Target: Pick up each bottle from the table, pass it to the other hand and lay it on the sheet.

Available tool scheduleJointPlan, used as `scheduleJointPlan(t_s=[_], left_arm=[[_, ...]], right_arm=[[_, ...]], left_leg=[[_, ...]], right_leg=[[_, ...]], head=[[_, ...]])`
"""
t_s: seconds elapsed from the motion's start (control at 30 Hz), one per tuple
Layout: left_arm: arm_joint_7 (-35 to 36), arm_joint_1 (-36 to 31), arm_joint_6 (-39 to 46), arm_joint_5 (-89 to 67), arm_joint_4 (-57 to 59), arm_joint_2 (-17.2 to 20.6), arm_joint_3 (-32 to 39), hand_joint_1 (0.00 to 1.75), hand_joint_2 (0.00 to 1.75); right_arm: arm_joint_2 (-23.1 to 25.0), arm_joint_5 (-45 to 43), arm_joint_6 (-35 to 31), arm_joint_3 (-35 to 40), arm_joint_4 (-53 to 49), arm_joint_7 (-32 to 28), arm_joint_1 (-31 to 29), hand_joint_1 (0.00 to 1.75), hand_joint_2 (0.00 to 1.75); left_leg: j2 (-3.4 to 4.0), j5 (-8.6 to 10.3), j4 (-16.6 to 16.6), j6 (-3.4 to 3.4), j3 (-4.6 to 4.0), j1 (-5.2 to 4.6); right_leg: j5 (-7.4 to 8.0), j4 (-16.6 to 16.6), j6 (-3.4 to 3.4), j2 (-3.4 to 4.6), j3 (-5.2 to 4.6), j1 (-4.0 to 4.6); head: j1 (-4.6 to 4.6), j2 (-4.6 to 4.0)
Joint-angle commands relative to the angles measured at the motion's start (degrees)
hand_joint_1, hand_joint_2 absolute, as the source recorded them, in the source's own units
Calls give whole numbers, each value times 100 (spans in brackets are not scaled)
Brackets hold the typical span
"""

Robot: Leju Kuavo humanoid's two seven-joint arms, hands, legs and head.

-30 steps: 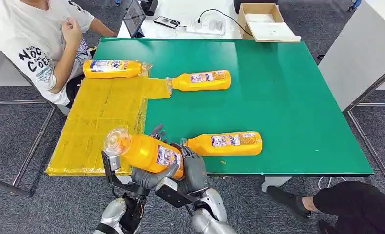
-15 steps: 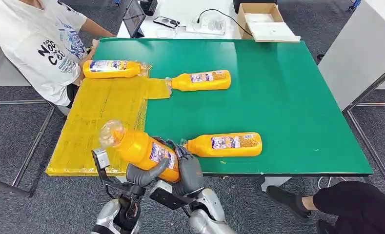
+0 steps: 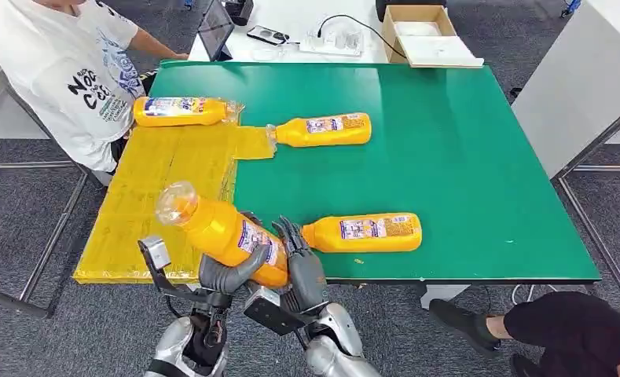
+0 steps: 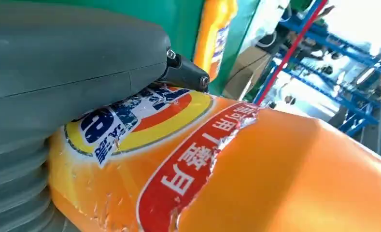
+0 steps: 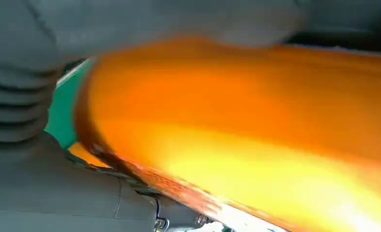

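Bottle (image 3: 224, 233) in left robot hand (image 3: 226, 276) overhangs table edge (image 3: 448, 280).

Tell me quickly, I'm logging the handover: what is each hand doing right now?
Left hand: holding the orange bottle.
Right hand: against that bottle, fingers spread; a grip cannot be told.

Four orange bottles: one held (image 3: 226, 233), three lying (image 3: 179, 111) (image 3: 322, 129) (image 3: 365, 232); one yellow sheet (image 3: 153, 196), two people (image 3: 71, 71).
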Motion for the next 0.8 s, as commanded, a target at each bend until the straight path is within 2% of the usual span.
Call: scheduleJointPlan(t_s=[0.03, 0.13, 0.2, 0.27, 0.33, 0.37, 0.4, 0.47, 0.5, 0.53, 0.57, 0.63, 0.67, 0.77, 0.8], left_arm=[[-726, -1166, 1870, -1296, 591, -37, 632, 175, 175], [-987, -1672, 2533, -1725, 1229, 128, 1064, 175, 175], [-1286, -2001, 3353, -2453, 1815, 286, 1252, 175, 175], [-1517, -2210, 3397, -2634, 2228, 349, 1441, 175, 175], [-1517, -2210, 3397, -2634, 2228, 349, 1441, 175, 175], [-1541, -2235, 3708, -2792, 2313, 305, 1544, 175, 175], [-1545, -2305, 4269, -3316, 2483, 430, 1470, 175, 175], [-1451, -2531, 4747, -3950, 3077, 637, 1532, 175, 175], [-1494, -2629, 4747, -4887, 3286, 532, 2189, 175, 175], [-1300, -2695, 4747, -5591, 3436, 583, 2494, 175, 175], [-1135, -2768, 4747, -6959, 3472, 468, 3208, 175, 175], [-557, -2803, 4747, -8695, 3446, 532, 3689, 175, 175], [-406, -2843, 4747, -9141, 3584, 589, 3770, 175, 175], [-406, -2843, 4747, -9141, 3584, 589, 3770, 175, 175], [118, -2887, 4747, -10025, 3838, 762, 3629, 175, 175]], right_arm=[[-343, -302, 81, -247, -1238, -230, 394, 0, 0], [-362, -439, -203, -354, -1924, -346, 482, 0, 0], [-338, -775, -412, -499, -2387, -609, 598, 0, 0], [-393, -831, -410, -483, -2584, -593, 628, 0, 0], [-393, -831, -410, -483, -2584, -593, 628, 0, 0], [-336, -933, -572, -549, -2591, -755, 650, 0, 0], [-317, -1049, -609, -571, -2646, -880, 638, 0, 0], [-328, -1170, -748, -578, -2808, -967, 628, 0, 0], [-351, -1228, -813, -573, -2939, -968, 634, 0, 0], [-374, -1253, -924, -553, -3077, -968, 641, 0, 0], [-459, -1336, -1144, -470, -3336, -968, 667, 0, 0], [-413, -1398, -1148, -596, -3656, -968, 731, 0, 0], [-404, -1352, -1148, -627, -3717, -968, 745, 0, 0], [-404, -1352, -1148, -627, -3717, -968, 745, 0, 0], [-378, -1381, -1148, -678, -3805, -968, 760, 0, 0]], left_leg=[[-25, 0, 1, 0, 7, 3], [-17, -4, 4, -1, 19, 7], [-11, 2, -4, -2, 13, 0], [-14, 2, -5, -2, 22, 1], [-9, -2, -6, -1, 34, 1], [-5, -2, -5, 0, 28, 1], [-2, 0, -5, 0, 23, 2], [-5, -5, -4, -1, 36, 1], [-4, -1, -5, -2, 27, 2], [-3, -7, -4, -2, 38, 3], [8, -4, -5, -2, 29, 1], [18, -9, 0, -3, 32, 4], [9, -2, -2, -3, 21, 2], [10, 0, -3, -1, 15, 1], [17, -7, 0, -2, 29, 5]], right_leg=[[-8, 1, -10, -28, 18, 5], [-9, 3, -16, -22, 30, 10], [-2, 1, -12, -14, 20, 3], [-4, -1, -14, -17, 31, 5], [-6, -4, -15, -13, 42, 6], [-5, -4, -12, -8, 36, 5], [-3, -4, -10, -5, 32, 5], [-9, -3, -14, -10, 45, 5], [-4, -2, -12, -6, 36, 4], [-9, -2, -17, -5, 48, 7], [-3, -2, -14, 7, 36, 4], [-3, 1, -16, 15, 37, 8], [-1, 1, -12, 7, 27, 5], [1, 0, -9, 8, 20, 3], [-3, -2, -14, 11, 34, 9]], head=[[2, 0], [4, 0], [0, 0], [0, 0], [2, 0], [2, 0], [0, 0], [2, 0], [2, 0], [2, 0], [2, 0], [0, 0], [2, 0], [2, 0], [2, 0]])
